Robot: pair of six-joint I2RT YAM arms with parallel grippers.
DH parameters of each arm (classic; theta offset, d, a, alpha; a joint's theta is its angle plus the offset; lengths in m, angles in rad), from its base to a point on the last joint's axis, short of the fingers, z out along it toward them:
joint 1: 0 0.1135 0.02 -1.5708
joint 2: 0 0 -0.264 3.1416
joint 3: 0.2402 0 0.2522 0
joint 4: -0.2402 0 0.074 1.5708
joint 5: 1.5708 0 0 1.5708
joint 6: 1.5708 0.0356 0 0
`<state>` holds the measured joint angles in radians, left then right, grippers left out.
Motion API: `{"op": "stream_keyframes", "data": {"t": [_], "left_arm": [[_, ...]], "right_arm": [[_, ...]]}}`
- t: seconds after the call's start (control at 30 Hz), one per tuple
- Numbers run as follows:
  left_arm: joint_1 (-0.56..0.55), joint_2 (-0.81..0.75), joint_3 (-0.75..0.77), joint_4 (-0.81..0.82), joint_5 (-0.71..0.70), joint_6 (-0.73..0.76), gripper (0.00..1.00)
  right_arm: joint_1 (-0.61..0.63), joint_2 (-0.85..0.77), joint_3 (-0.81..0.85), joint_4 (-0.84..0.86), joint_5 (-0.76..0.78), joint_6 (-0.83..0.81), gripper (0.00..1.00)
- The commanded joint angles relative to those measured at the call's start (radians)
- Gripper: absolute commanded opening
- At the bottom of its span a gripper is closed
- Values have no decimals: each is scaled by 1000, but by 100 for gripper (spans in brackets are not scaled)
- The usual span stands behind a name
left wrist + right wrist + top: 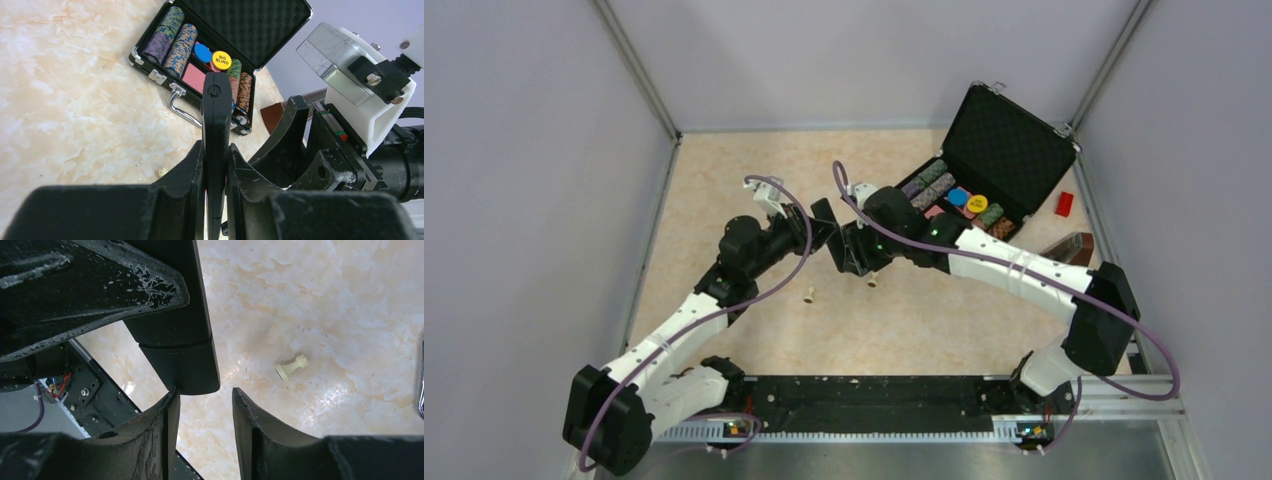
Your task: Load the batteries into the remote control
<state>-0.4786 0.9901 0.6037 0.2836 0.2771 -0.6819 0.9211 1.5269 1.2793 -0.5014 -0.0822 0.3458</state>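
Remote control clamped in the left gripper above the table, its end at the right gripper's parted fingertips; two pawns lie below, and an open chip case stands far right.

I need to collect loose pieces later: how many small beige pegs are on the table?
2. The left peg lies on the table near its middle; the right peg lies just to its right, slightly farther back. More may be hidden from view.

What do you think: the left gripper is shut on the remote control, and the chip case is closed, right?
One thing is wrong: the chip case stands open, as the left wrist view shows. The left gripper is indeed shut on the remote control.
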Motion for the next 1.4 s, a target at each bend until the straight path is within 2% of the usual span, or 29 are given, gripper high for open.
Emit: {"op": "stream_keyframes", "data": {"t": [0.0, 0.37, 0.6, 0.77, 1.13, 1.37], "left_arm": [[-7, -36, 16, 49, 64, -50, 0], [-6, -48, 26, 43, 47, -106, 0], [-4, -63, 49, 45, 60, -277, 0], [-4, -74, 40, 112, 53, -419, 0], [-4, -125, 44, 103, -46, -519, 0], [-2, -187, 49, 18, -163, -590, 0]], "right_arm": [[2, -38, 37, 89, 74, 29, 42], [-16, -68, 16, 123, 79, 84, 42], [-28, -101, -8, 144, 87, 144, 43], [-32, -130, -47, 185, 88, 207, 45], [-39, -190, -66, 229, 73, 299, 48], [-74, -229, -49, 268, 44, 396, 61]]}}
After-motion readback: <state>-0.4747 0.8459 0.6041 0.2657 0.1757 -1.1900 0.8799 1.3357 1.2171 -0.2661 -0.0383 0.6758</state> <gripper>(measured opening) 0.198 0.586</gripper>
